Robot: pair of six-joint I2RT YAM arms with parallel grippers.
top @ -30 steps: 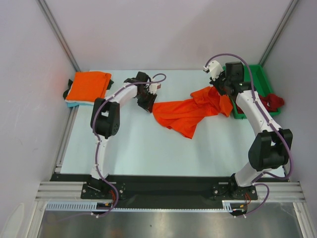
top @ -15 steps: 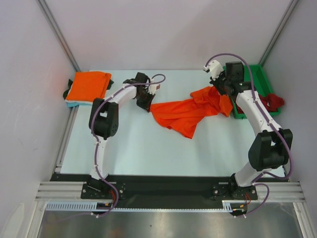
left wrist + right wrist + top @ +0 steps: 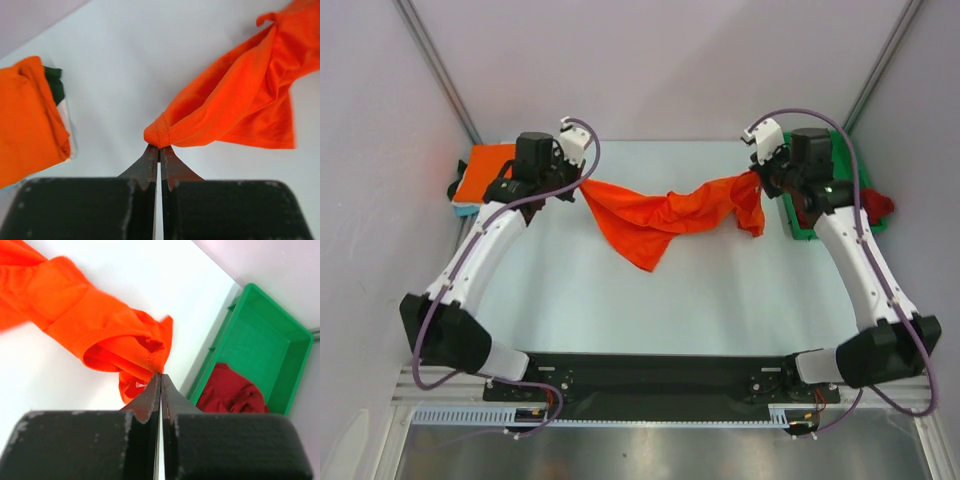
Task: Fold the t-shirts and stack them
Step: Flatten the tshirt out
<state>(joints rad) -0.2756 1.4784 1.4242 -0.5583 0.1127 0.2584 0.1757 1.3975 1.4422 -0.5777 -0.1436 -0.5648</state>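
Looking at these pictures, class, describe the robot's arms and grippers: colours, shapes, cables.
Both the left arm and right arm have white links, black joint housings and a looping purple cable. The left gripper and right gripper are black blocks with dark, tapering fingers.

We count two orange t-shirts: a loose orange t-shirt (image 3: 660, 215) at centre and a folded orange t-shirt (image 3: 485, 172) at ten o'clock, atop one pale blue t-shirt (image 3: 466, 210). One dark red t-shirt (image 3: 876, 206) and one green tray (image 3: 250, 340) sit at two o'clock. Two robot arms: left arm (image 3: 480, 250), right arm (image 3: 865, 265).
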